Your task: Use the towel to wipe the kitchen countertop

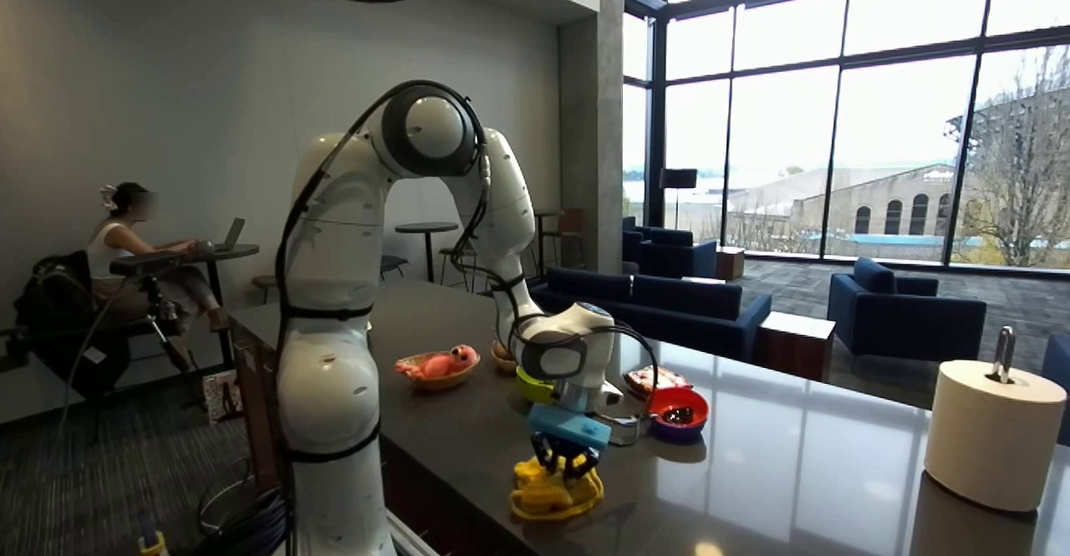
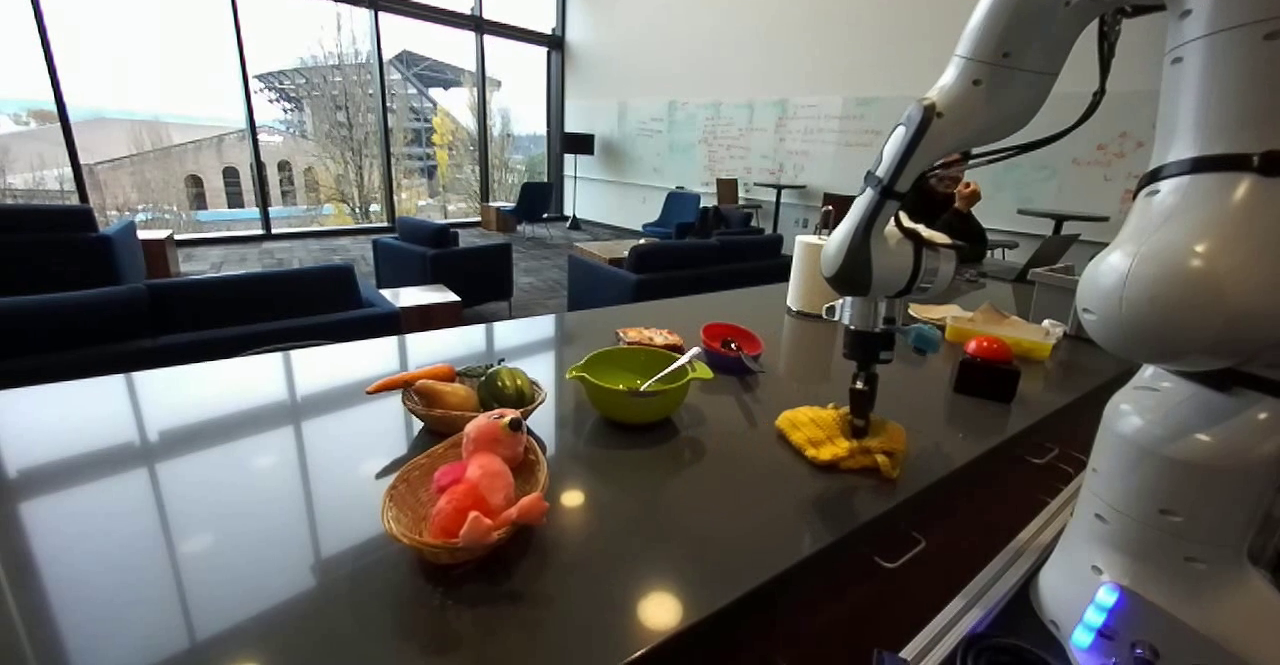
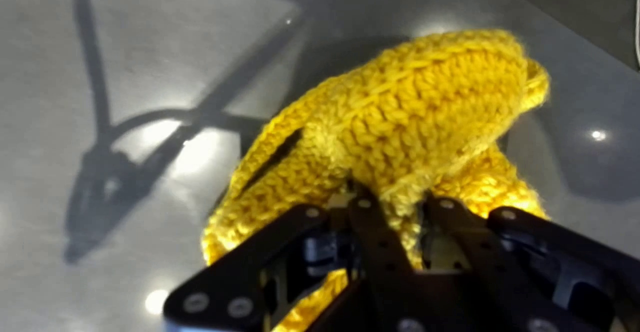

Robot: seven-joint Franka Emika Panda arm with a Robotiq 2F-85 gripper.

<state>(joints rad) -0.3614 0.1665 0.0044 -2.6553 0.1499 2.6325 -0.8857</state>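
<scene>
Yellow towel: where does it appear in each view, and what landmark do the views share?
In an exterior view: yellow towel, low, near mid-width.
In an exterior view: yellow towel, right of centre, below mid-height.
In the wrist view: yellow towel, large, mostly in the middle.
Shared landmark: the fingers, at the yellow towel in all three views.

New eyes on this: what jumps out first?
Probably the bright yellow knitted towel, pinched in the gripper on the dark, glossy countertop. Next, likely the pink plush toy in a wicker basket, toward the near left in an exterior view. Then the red dome button on its black box, across the towel from the toy.
</scene>
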